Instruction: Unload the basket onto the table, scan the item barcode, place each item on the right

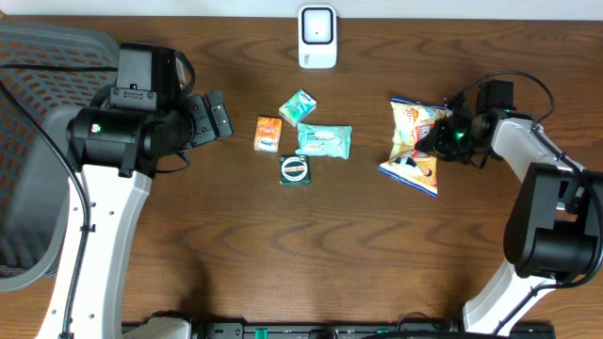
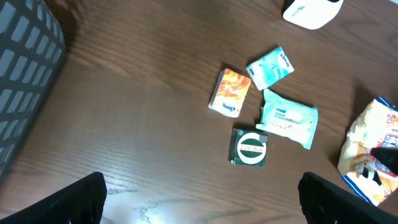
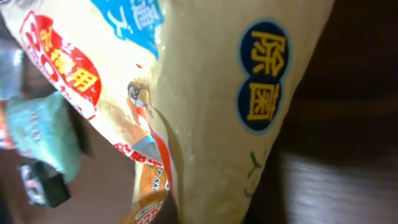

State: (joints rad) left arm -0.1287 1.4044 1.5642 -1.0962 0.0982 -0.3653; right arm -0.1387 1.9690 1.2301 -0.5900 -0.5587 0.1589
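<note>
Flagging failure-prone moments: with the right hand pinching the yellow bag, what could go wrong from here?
The right hand grips the yellow bag near its middle, but the crinkly film may slip on lifting. The barcode is not visible, so it may face away from the white scanner.

Overhead top-down, left wrist oblique, right wrist tight on pouch [image 1: 407, 162] (in all three)

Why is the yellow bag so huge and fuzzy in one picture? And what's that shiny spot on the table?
Right wrist view: the camera is very close to the bag, so it fills the frame and everything behind blurs. Left wrist view: light bounces off the table, leaving a pale glare. Overhead view: sharp, evenly lit.
</note>
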